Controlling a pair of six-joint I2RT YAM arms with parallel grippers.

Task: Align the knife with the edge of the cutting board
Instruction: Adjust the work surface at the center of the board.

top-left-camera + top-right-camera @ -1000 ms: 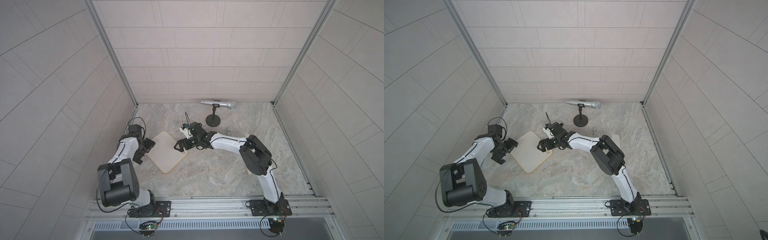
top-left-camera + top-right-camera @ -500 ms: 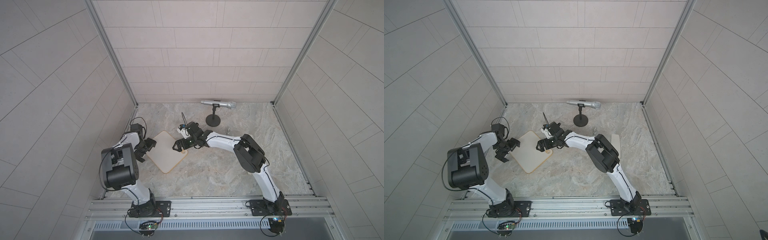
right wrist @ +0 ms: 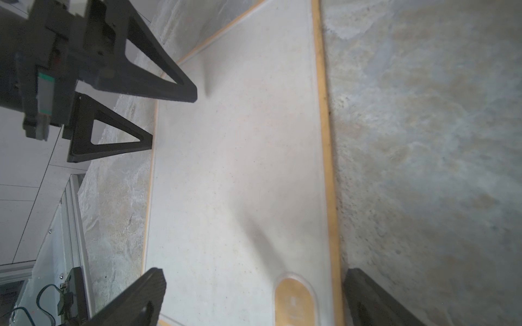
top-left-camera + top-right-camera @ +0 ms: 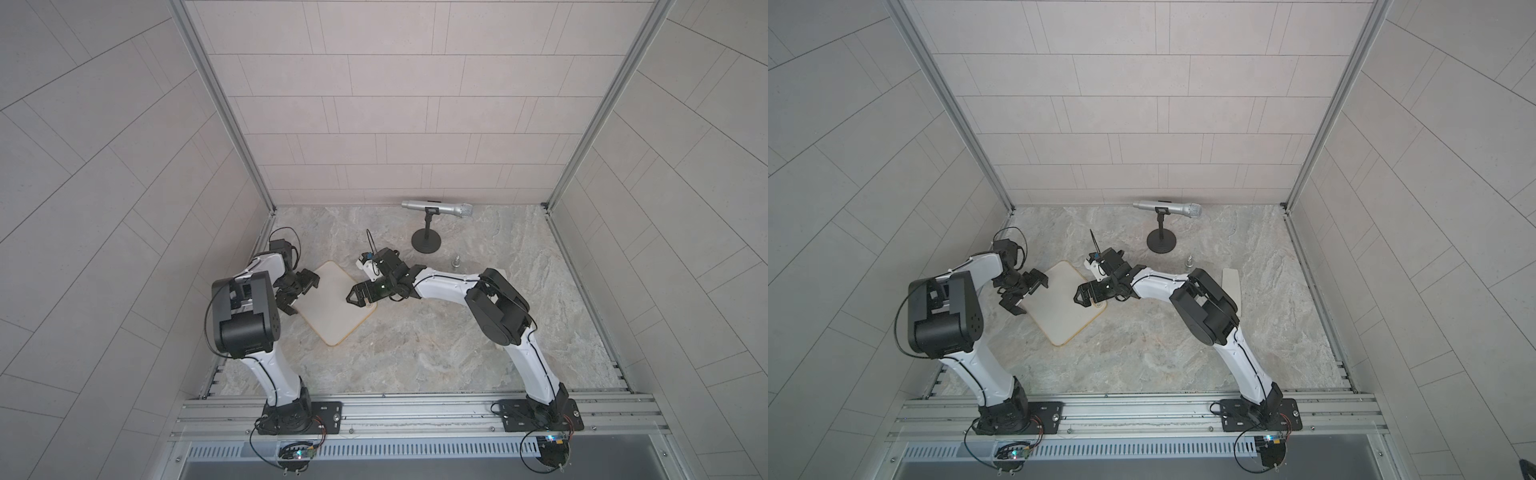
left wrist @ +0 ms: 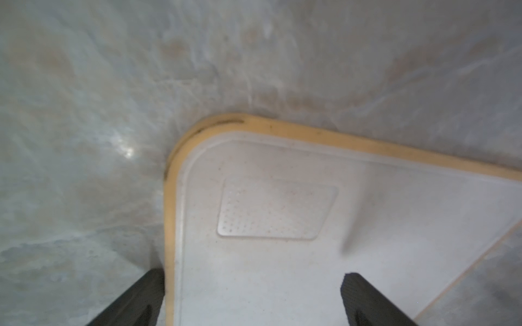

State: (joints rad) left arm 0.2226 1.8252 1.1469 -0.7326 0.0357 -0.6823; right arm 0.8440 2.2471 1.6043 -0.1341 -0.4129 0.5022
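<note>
The cutting board lies diamond-wise on the marble floor, cream with a tan rim. My left gripper is open at its left corner, one finger over the board and one just outside the rim. My right gripper is open over the opposite corner, straddling the rim beside the oval hole. Neither holds anything. The knife shows in a top view as a pale blade on the floor behind my right arm's elbow, far from the board.
A silver microphone on a black round-based stand stands near the back wall. A small metal piece sits on the floor right of my right wrist. Metal rails run along the enclosure's sides and front.
My left arm's elbow has risen and its gripper has edged toward the board's corner. My right arm's elbow shifted slightly left; its gripper stayed over the board's corner.
</note>
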